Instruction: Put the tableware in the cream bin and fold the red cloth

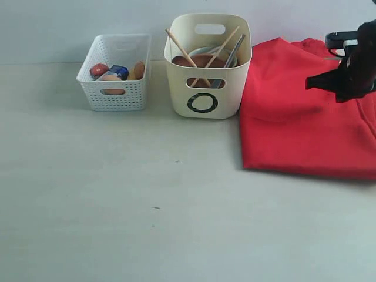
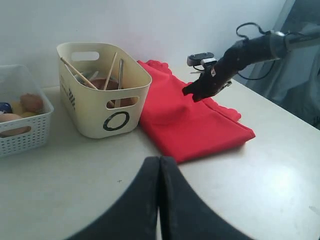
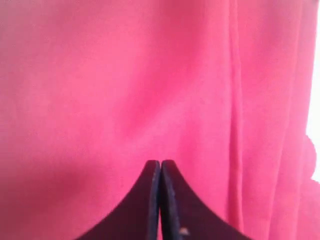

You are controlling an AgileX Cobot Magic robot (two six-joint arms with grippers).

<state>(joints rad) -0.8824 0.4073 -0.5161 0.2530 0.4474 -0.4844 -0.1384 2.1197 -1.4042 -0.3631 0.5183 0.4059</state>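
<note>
The red cloth (image 1: 305,111) lies folded flat on the table, just right of the cream bin (image 1: 208,88). Inside the bin stand the chopsticks (image 1: 185,54), a brown plate (image 1: 200,61) and a metal-handled utensil (image 1: 234,50). My right gripper (image 1: 309,83) hovers over the cloth with its jaws pressed together and nothing between them; its wrist view is filled by the red cloth (image 3: 150,80). My left gripper (image 2: 160,160) is out of the exterior view; it is shut and empty above bare table, facing the bin (image 2: 102,90) and the cloth (image 2: 195,120).
A white lattice basket (image 1: 114,79) with food items stands left of the cream bin. The table (image 1: 147,205) stretches pale in front of both bins. A grey curtain (image 2: 300,75) hangs beyond the right arm (image 2: 240,55).
</note>
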